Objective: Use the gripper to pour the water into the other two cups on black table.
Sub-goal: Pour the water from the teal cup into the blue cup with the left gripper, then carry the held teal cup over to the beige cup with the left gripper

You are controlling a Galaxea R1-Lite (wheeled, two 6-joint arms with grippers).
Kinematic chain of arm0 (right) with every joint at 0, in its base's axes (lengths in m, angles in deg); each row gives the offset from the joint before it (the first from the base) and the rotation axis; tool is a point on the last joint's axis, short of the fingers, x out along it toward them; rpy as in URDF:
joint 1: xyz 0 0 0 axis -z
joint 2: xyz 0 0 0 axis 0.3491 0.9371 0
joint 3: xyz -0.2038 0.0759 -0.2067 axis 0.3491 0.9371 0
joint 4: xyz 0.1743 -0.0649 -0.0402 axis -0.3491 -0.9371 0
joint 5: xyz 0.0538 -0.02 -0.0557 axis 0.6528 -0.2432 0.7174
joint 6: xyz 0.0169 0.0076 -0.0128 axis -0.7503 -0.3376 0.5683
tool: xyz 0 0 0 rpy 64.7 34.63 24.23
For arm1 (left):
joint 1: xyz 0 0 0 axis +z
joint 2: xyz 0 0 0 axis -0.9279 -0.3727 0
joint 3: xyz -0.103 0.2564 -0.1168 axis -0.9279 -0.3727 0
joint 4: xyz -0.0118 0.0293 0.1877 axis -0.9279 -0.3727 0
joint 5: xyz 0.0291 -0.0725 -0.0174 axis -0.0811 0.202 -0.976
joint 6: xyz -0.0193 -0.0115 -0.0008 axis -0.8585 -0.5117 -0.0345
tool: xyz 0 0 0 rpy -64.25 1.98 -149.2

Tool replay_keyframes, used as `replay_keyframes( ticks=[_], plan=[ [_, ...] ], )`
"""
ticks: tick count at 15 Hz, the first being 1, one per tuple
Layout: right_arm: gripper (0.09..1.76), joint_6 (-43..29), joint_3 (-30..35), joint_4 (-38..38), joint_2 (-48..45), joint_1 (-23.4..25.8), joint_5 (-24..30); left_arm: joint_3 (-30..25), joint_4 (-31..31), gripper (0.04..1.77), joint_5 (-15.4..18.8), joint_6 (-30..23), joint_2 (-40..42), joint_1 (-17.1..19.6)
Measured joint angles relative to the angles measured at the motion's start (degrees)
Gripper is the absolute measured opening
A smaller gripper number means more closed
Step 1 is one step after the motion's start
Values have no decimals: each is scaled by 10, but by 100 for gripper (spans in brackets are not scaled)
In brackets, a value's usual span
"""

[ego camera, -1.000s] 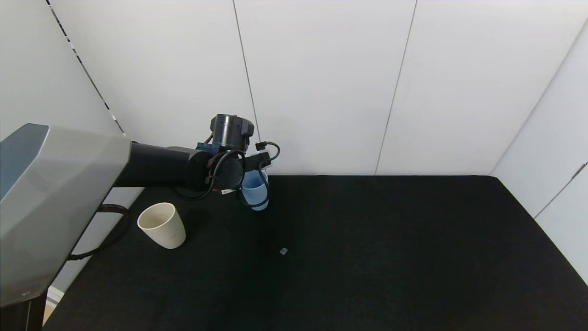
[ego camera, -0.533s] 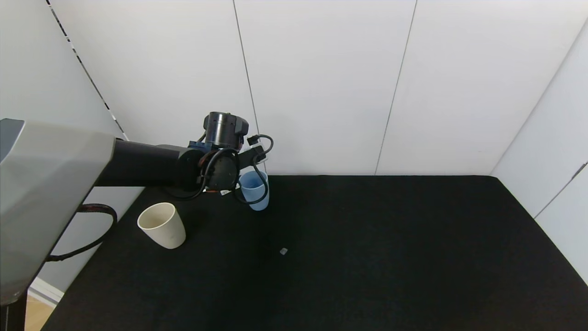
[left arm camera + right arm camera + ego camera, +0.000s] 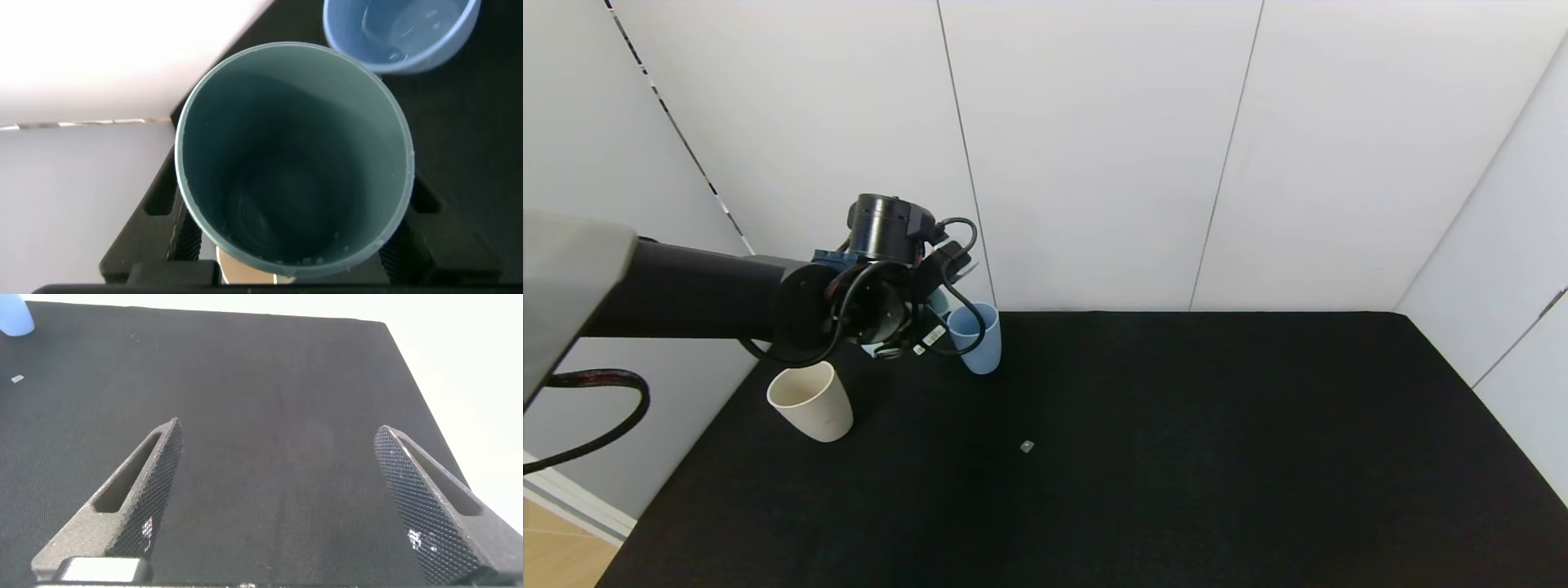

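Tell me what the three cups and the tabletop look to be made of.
Teal cup, held in the left gripper: likely matte plastic, with a thin even rim and dull inside.
Light blue cup: similar matte plastic; water glints inside.
Cream cup: matte, plastic or possibly ceramic.
Black table: cloth-like covering with a fine woven texture and no gloss.

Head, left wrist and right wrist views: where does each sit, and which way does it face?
Head: high, facing forward and down at the black table; left arm shows.
Left wrist: above the left hand, looking into its teal cup.
Right wrist: behind the open right hand, facing along the table.
All three show the blue cup.
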Motion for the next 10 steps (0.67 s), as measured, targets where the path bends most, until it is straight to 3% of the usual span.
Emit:
replay_keyframes(
  ticks=[5,10],
  plan=[
    [171,0,0,0,0,0,0,-80,-1,117,91,-34,94,73],
    [171,0,0,0,0,0,0,-145,-25,117,166,-30,187,176]
  ],
)
